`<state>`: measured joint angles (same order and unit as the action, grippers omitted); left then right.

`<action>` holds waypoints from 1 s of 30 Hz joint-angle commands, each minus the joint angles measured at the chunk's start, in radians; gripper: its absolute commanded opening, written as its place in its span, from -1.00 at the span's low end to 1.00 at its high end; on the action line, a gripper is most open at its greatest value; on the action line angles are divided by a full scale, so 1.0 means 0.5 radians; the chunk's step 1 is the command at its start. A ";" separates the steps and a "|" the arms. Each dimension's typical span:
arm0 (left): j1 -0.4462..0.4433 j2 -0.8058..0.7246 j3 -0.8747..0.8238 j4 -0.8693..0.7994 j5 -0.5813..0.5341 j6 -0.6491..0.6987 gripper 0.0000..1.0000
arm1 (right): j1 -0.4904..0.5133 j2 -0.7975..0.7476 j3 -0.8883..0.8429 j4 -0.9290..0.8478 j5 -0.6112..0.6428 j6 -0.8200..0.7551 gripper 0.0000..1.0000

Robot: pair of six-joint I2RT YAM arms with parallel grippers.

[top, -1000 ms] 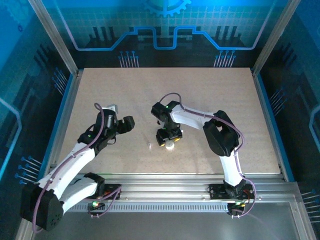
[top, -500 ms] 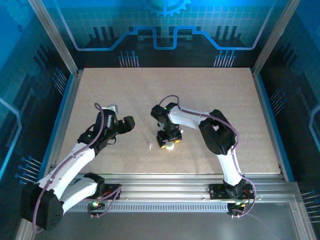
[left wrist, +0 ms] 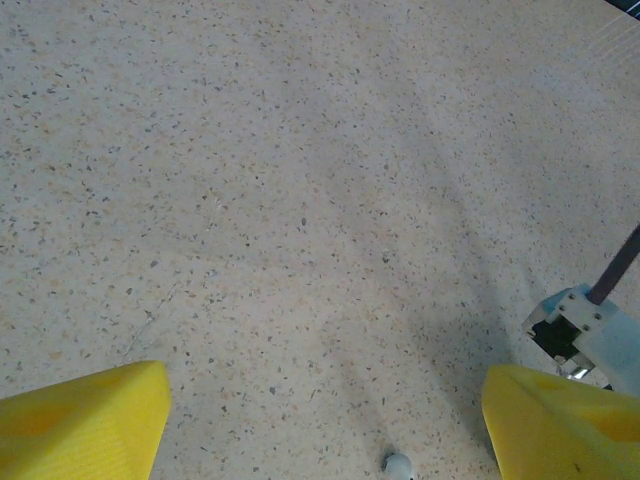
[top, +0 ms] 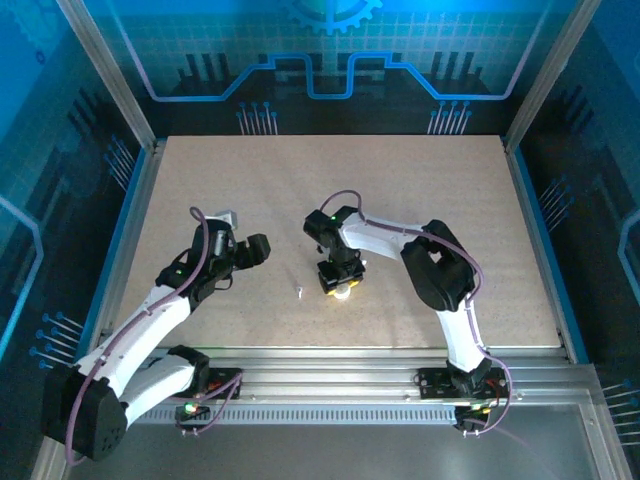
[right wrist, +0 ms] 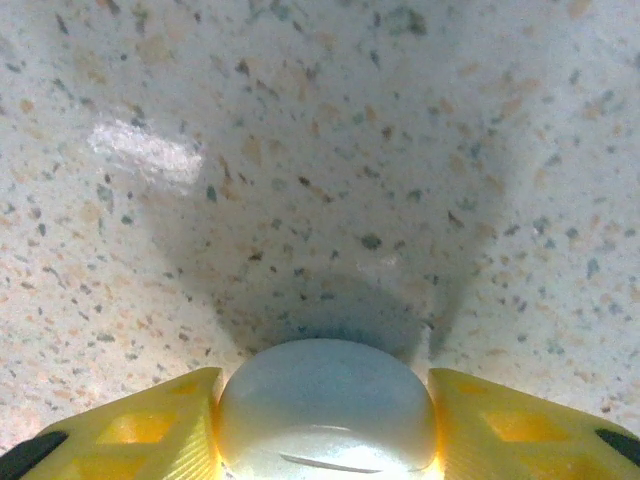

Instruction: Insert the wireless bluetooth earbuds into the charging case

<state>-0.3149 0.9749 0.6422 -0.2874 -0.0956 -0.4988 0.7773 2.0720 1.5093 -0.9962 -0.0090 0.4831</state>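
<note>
My right gripper [top: 340,283] points down at the middle of the table and is closing on the white rounded charging case [top: 342,291]. In the right wrist view the case [right wrist: 326,405] sits tight between the two yellow fingers [right wrist: 160,425], just above the speckled tabletop, with its lid closed. One tiny white earbud [top: 299,292] lies on the table to the left of the case. Its rounded end [left wrist: 398,465] shows at the bottom edge of the left wrist view, between the wide-apart yellow fingers [left wrist: 90,420]. My left gripper [top: 258,247] hangs open to the left of it, holding nothing.
The speckled beige tabletop [top: 400,200] is bounded by aluminium rails [top: 130,230] at the sides and front. Part of the right arm's white wrist bracket [left wrist: 590,335] appears at the right of the left wrist view.
The right arm has shifted slightly, its gripper edging a little to the right while closing on the case. The left arm and the earbud have not moved.
</note>
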 commanded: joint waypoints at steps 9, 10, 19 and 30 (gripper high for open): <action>0.016 -0.086 -0.034 0.099 0.204 0.127 0.59 | -0.132 -0.470 -0.226 0.344 -0.194 0.184 -0.10; 0.016 -0.093 -0.041 0.124 0.223 0.137 0.59 | -0.145 -0.498 -0.251 0.386 -0.219 0.206 -0.11; 0.010 -0.177 -0.194 0.507 0.538 0.314 0.52 | -0.224 -0.665 -0.337 0.633 -0.338 0.349 -0.13; -0.212 -0.160 -0.427 1.151 0.841 0.697 0.40 | -0.342 -0.945 -0.621 1.292 -0.539 0.711 -0.16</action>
<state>-0.3817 0.8902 0.4488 0.1486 0.2573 -0.2569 0.6155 1.6344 1.2289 -0.4850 -0.2218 0.7601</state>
